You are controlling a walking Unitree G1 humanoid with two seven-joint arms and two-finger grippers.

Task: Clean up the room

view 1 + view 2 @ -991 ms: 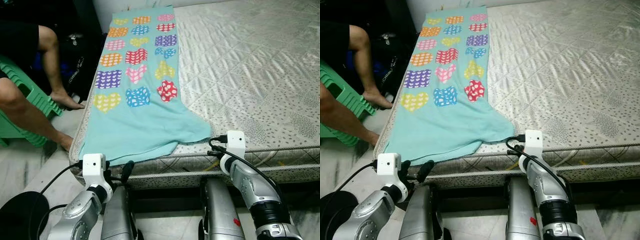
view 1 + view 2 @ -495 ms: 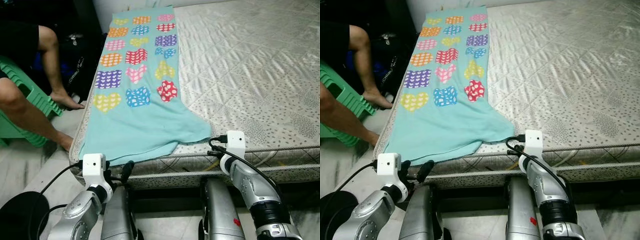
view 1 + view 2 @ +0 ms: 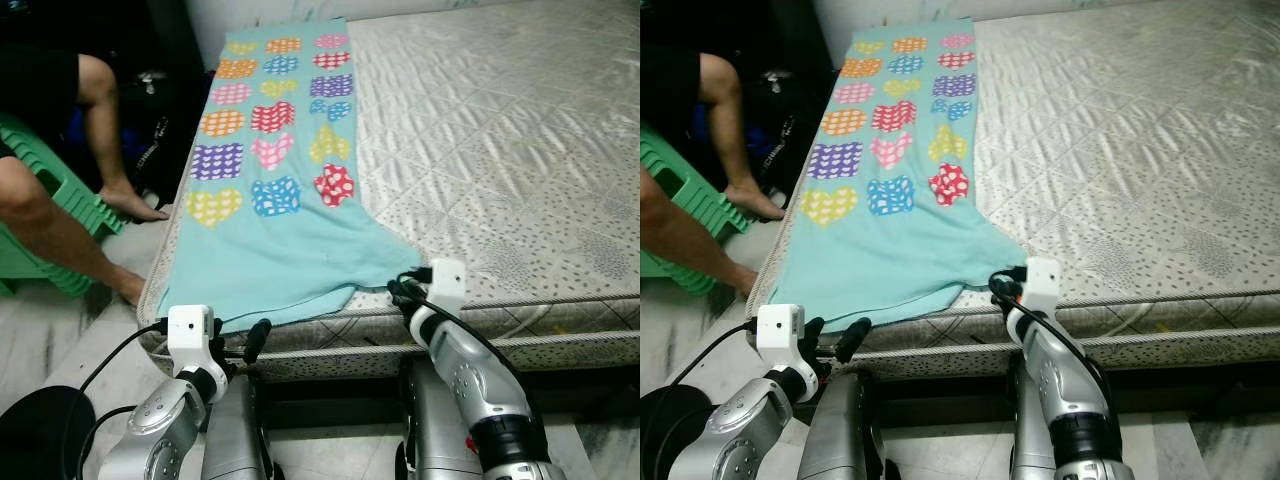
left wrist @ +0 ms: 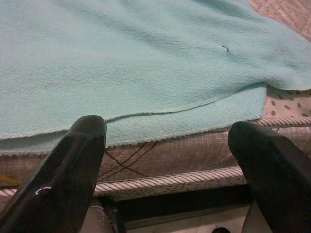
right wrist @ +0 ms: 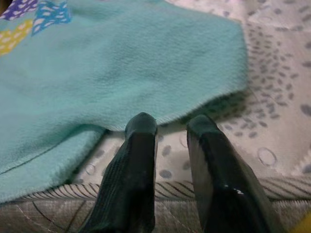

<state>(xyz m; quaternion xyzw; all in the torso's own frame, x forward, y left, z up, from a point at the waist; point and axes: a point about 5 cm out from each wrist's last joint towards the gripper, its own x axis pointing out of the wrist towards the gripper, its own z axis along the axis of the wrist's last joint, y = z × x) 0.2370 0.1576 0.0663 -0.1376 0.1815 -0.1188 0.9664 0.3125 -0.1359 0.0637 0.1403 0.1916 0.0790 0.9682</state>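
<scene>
- The blanket [image 3: 270, 200], turquoise with coloured hearts, lies flat along the left edge of the bed [image 3: 520, 150]. Its long axis runs from the near edge toward the far edge, with the heart pattern on its far part and plain turquoise nearest the robot.
- The blanket's near hem sits at the bed's near edge, slanting toward a corner that reaches farthest right, just beside the right end effector.
- The rest of the bed, to the right of the blanket, is bare quilted mattress with wide open room.
- The left end effector [image 4: 170, 160] is released, its fingers [image 4: 73, 165] spread wide, level with the bed's near edge just below the blanket's hem, not touching it.
- The right end effector [image 5: 170, 160] has its fingers [image 5: 133, 160] nearly together with a narrow gap, gripping nothing, tips on the mattress at the near edge, just short of the blanket's corner.
- A person's legs [image 3: 70, 200] and a green stool [image 3: 40, 210] are on the floor left of the bed, near its left edge.
</scene>
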